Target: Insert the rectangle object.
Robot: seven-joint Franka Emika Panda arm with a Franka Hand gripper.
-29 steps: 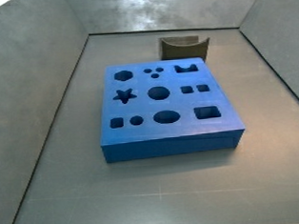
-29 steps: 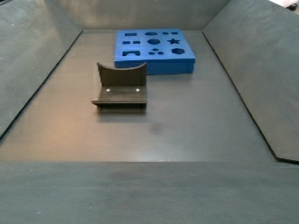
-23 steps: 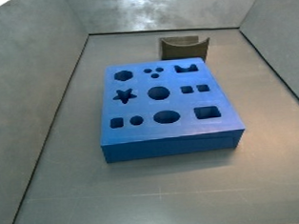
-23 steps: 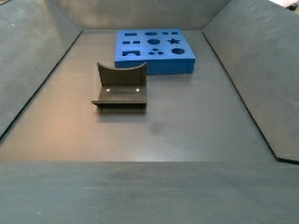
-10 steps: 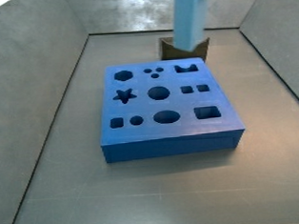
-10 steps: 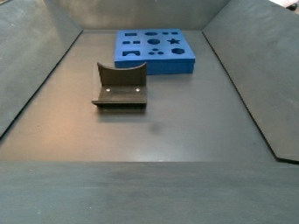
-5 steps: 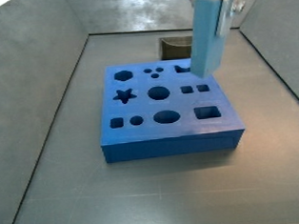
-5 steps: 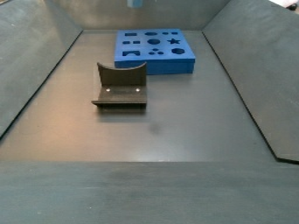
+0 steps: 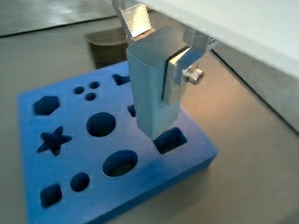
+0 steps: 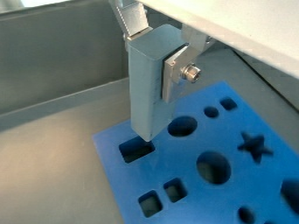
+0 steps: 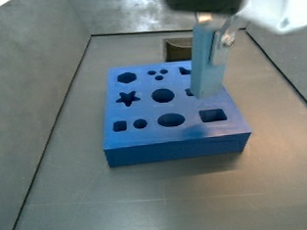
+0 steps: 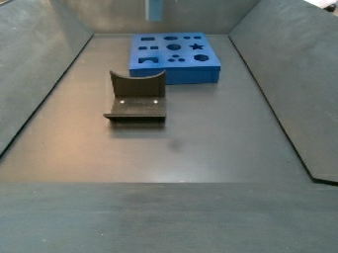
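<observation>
Since half a second ago the gripper [image 11: 213,33] has come forward and lower over the blue block [image 11: 171,145], carrying the rectangle object [image 11: 209,69] from above the block's far right part to just over its near right corner. There is one gripper, one rectangle object, one blue block and one fixture [image 12: 134,99]. The block's top holds thirteen shaped holes, among them a star, several circles, a hexagon and small squares. The rectangle object is a long, slim light-blue bar hanging upright between the gripper's flat silver fingers [image 9: 183,63], which are closed against its upper part; the bar extends down well below the fingertips. In both wrist views the bar's lower end sits just above a rectangular hole [image 9: 172,140] at the block's corner, roughly lined up with it, and whether it has entered the hole cannot be told. In a side view only the bar's bottom tip [image 12: 153,9] shows at the picture's top edge, above the block [image 12: 175,58]. The fixture stands on the floor [image 12: 185,148] close to the block, between it and the camera.
</observation>
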